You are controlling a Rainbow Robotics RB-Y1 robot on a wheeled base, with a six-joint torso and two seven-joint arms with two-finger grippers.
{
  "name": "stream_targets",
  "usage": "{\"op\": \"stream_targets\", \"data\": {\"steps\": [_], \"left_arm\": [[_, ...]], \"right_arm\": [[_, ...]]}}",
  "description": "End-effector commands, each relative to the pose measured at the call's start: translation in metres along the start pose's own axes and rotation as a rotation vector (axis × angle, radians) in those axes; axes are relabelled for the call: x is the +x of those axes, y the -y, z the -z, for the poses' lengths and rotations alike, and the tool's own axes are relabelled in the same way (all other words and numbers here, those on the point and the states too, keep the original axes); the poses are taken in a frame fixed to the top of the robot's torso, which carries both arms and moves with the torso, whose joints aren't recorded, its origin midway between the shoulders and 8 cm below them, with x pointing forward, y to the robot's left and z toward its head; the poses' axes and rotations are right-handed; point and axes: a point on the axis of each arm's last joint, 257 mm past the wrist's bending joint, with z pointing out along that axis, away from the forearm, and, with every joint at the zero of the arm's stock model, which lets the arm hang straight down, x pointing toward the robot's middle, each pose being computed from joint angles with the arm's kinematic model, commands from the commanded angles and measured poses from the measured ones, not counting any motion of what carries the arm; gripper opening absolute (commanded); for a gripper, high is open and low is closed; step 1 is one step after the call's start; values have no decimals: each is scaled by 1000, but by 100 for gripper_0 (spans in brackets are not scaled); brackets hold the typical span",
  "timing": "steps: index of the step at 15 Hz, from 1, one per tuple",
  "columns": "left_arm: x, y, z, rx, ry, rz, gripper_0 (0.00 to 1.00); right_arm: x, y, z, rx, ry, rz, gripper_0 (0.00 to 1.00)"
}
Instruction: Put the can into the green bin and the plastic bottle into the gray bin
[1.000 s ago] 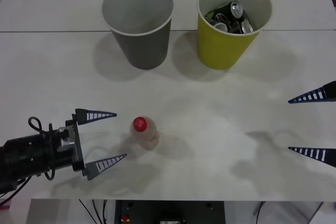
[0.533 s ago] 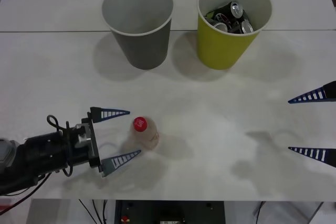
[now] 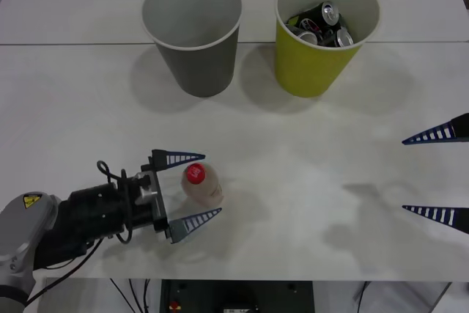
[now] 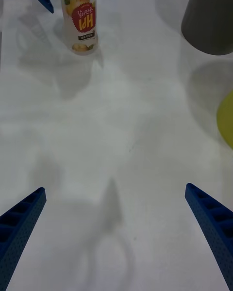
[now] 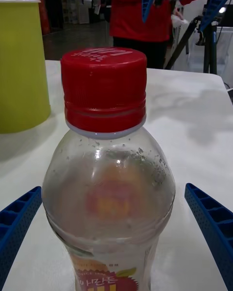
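Note:
The plastic bottle (image 3: 201,185) stands upright on the white table, red cap up, clear body with a printed label (image 4: 82,22). My left gripper (image 3: 196,187) is open, and its blue fingers flank the bottle (image 5: 109,174) on both sides without touching it. The gray bin (image 3: 193,28) stands at the back left. Beside it, the green bin (image 3: 322,31) holds several cans (image 3: 322,26). At the right edge of the table my right gripper (image 3: 436,174) hangs open over bare table, far from the bottle.
A table seam (image 3: 73,43) runs across behind the bins. Both bins show at the edge of the right wrist view, gray bin (image 4: 211,17) and green bin (image 4: 226,119). A person in red stands beyond the table in the left wrist view.
My left gripper has slid right along the table until its open fingers straddle the bottle. The bottle, bins and right arm have stayed put.

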Motion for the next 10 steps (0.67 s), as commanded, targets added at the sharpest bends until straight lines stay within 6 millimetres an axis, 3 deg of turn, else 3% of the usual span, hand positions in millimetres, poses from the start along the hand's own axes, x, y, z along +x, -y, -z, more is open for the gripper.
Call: {"op": "stream_targets", "data": {"steps": [1,10], "left_arm": [[2,1,-14,0,5,9,100],[3,-1,-34,12,6,2,100]], "right_arm": [[0,0,0,0,0,0,100],[0,0,0,0,0,0,100]]}}
